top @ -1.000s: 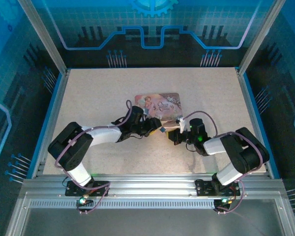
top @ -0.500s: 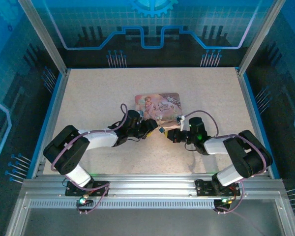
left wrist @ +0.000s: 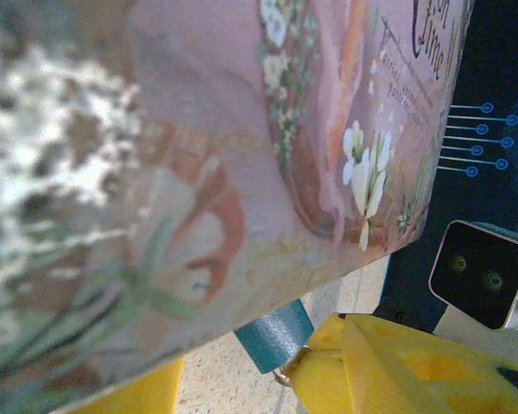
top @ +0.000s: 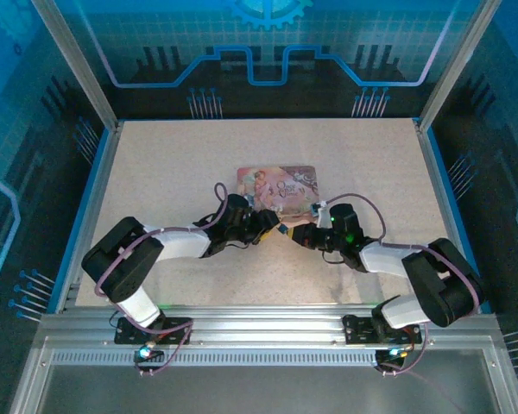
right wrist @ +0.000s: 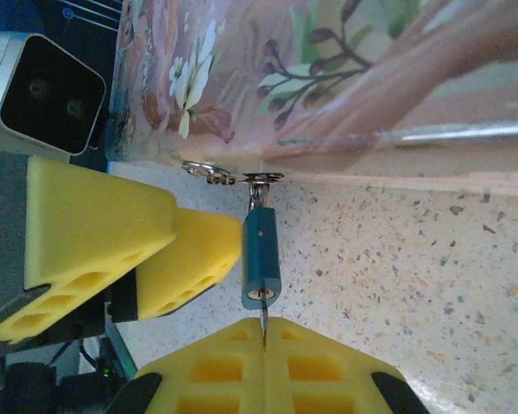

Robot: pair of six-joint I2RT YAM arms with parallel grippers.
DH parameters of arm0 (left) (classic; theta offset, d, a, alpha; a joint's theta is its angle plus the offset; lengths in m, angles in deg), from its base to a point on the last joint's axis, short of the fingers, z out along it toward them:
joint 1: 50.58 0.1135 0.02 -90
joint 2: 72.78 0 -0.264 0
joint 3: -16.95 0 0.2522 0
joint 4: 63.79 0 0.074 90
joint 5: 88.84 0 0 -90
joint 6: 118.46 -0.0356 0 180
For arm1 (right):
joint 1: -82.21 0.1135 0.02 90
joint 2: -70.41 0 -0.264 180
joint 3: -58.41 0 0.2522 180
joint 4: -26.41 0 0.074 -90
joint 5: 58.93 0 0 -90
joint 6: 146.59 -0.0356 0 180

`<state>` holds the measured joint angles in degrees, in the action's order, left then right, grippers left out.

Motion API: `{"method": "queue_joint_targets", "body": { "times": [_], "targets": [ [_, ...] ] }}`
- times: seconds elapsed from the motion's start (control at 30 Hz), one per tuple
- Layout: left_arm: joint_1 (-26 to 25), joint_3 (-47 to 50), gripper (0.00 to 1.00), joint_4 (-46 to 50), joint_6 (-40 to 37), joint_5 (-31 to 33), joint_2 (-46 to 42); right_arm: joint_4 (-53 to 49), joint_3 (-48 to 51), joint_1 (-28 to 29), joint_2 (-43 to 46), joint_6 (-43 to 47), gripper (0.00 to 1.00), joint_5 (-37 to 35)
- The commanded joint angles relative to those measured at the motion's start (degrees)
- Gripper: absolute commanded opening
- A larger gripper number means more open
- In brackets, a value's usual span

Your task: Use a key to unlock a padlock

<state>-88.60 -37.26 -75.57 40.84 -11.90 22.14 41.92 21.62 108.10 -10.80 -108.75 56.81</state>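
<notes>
I am looking at the pink tin box (top: 278, 183) lying flat on the table (top: 164, 172). Both grippers are sitting close together at the near edge of the tin, the side closest to the arm bases.

The padlock (right wrist: 261, 259) is lying right in front of that edge. Its little blue body is pointing away from the tin. Its thin loop is touching the tin's edge or almost touching it, and I cannot tell which. A small metal ring (right wrist: 205, 172) is hanging by the loop, close against the tin.

The right gripper (right wrist: 264, 338) is squeezing tight on the key (right wrist: 263, 317), with its two yellow pads pressing together on it. The key is poking into the end of the padlock that is farthest from the tin.

The left gripper (top: 273, 227) is sitting beside the padlock, also at the tin's near edge. Its yellow fingers (left wrist: 388, 366) are spread apart, and one of them is touching the padlock's side.
</notes>
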Motion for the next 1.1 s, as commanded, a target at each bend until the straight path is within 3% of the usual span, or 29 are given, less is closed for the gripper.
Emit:
{"method": "queue_joint_targets", "body": {
  "times": [0.0, 0.4, 0.8, 1.07],
  "targets": [
    [-0.6, -1.3, 0.52, 0.5, 2.0, 0.1, 1.2, -0.7, -2.1, 1.0, 0.8, -4.1, 0.02, 0.6],
    [-2.8, -1.4, 0.52, 0.9, 6.2, 1.0, 2.2, -1.2, -3.1, 2.3, 0.3, -6.6, 0.03, -0.8],
    [-3.9, -1.3, 0.44, -2.0, 8.6, 1.3, 3.4, 1.0, -2.8, 3.2, 0.0, -9.0, 0.04, -2.0],
    [-4.3, 2.0, 0.5, -5.1, 14.6, 2.4, 2.3, 1.7, -3.2, 3.3, -0.3, -10.6, 0.04, -3.0]
  ]
}}
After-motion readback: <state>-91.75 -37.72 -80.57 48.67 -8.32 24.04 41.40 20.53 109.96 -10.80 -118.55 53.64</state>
